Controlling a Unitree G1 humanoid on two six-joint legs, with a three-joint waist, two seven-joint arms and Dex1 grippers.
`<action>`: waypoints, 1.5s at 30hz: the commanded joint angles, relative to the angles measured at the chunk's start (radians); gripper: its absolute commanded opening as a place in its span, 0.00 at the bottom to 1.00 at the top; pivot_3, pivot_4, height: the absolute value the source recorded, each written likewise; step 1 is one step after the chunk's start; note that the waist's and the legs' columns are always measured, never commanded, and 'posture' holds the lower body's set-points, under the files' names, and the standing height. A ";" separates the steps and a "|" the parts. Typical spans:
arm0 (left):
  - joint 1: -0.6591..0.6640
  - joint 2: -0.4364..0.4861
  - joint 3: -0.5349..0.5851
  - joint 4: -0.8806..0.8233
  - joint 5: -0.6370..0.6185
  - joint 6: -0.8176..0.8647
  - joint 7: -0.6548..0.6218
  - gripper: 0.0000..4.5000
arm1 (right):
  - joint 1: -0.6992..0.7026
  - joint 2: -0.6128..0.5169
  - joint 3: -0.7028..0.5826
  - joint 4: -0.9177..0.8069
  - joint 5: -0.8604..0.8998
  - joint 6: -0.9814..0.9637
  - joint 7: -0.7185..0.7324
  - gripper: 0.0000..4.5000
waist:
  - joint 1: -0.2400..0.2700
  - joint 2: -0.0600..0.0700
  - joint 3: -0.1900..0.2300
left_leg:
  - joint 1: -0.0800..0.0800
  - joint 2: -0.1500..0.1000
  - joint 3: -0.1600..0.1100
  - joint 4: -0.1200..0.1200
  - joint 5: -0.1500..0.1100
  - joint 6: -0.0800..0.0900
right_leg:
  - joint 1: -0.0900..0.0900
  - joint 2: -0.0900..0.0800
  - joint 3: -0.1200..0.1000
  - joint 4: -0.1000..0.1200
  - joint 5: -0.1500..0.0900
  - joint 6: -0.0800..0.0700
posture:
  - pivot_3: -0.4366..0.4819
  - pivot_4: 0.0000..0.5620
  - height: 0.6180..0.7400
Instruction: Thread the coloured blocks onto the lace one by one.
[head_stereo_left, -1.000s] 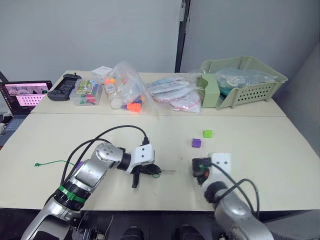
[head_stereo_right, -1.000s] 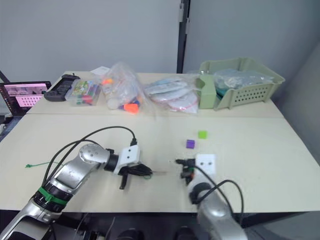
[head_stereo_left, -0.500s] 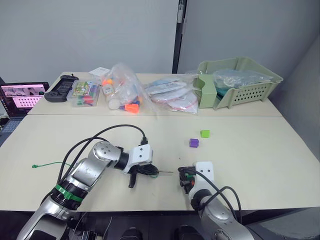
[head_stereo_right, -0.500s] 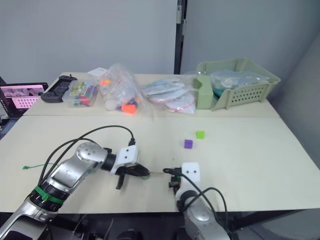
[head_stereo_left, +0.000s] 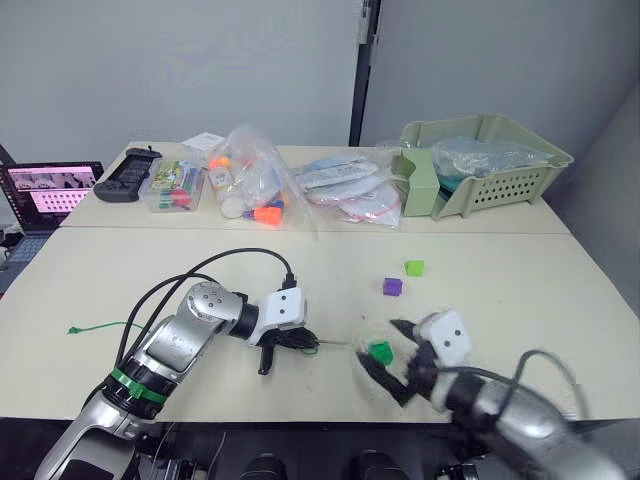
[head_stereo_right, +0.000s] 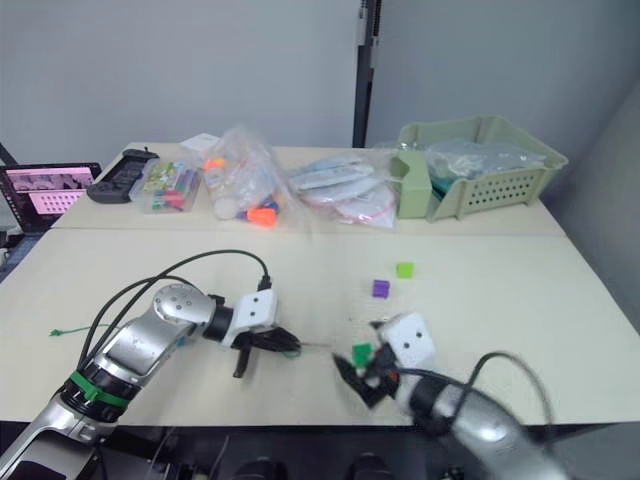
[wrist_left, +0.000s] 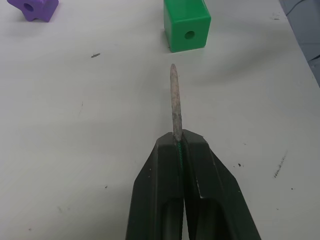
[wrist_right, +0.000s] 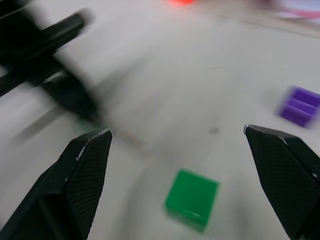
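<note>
lace (wrist_left: 174, 100) tip pinched in L claw (wrist_left: 181, 145) | R claw (wrist_right: 187, 155) wide, empty, blurred | dark green block (wrist_right: 192, 198) free

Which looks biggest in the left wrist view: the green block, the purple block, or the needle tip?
1. Green block, though it lies nearest the needle.
2. Needle tip: long but thin.
3. Purple block, cut off at the edge, so unsure.

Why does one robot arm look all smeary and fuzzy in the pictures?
In the left eye view the right gripper and its arm are streaked with motion blur, while the left gripper looks crisp. In the right wrist view the green block and purple block are smeared too. The left wrist view is sharp: the lace tip and the block's hole show clearly.
</note>
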 joint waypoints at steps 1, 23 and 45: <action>-0.001 -0.001 0.009 -0.040 -0.007 -0.001 0.000 0.00 | -0.085 -0.164 -0.011 0.189 0.035 -0.150 0.313 0.99 | 0.000 0.000 0.000 | 0.000 0.000 0.000 0.000 0.000 0.000 | 0.000 0.000 0.000 0.000 0.000 0.000 | 0.48 0.27 1.00; 0.065 0.049 0.004 -0.266 -0.023 0.206 0.067 0.00 | -0.476 -0.132 0.298 0.937 -0.275 -0.742 0.710 0.51 | 0.019 0.000 0.001 | 0.000 0.000 0.000 0.000 0.000 0.000 | -0.002 0.000 0.001 0.002 0.001 -0.001 | 0.48 0.27 1.00; -0.036 -0.012 -0.112 -0.275 0.022 0.351 0.151 0.00 | -0.418 -0.103 0.296 0.804 -0.277 -0.596 0.593 0.26 | 0.023 0.000 0.001 | 0.000 0.000 0.000 0.001 0.000 0.000 | -0.001 0.000 0.001 0.002 0.001 -0.001 | 0.48 0.27 1.00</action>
